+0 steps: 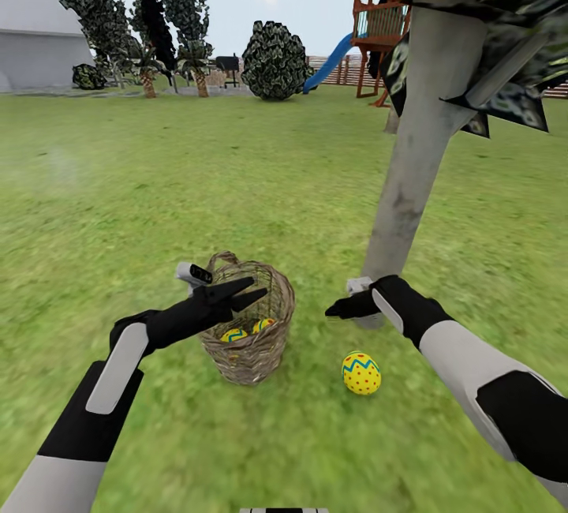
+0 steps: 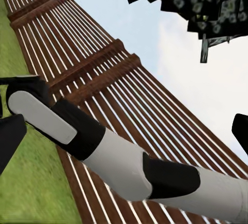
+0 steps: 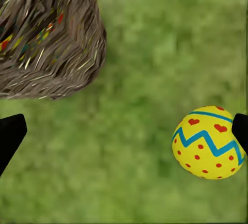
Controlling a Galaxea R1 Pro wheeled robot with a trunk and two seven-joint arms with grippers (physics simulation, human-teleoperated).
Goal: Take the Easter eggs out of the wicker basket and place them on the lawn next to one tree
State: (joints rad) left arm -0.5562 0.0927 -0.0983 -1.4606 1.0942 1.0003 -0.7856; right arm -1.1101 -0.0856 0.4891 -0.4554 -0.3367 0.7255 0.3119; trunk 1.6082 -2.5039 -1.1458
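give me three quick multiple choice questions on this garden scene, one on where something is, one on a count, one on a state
1. Where does the egg outside the wicker basket lie?
A. on the blue slide
B. on the lawn between basket and tree trunk
C. on the fence

2. How many eggs show inside the basket?
A. none
B. two
C. five

3. What is the right hand doing?
A. gripping an egg
B. gripping the basket rim
C. holding nothing

Answers: 1 B, the egg rests on grass near the pale trunk. 2 B, two yellow tops peek over the rim. 3 C, in the right wrist view its fingertips stand apart over the grass.
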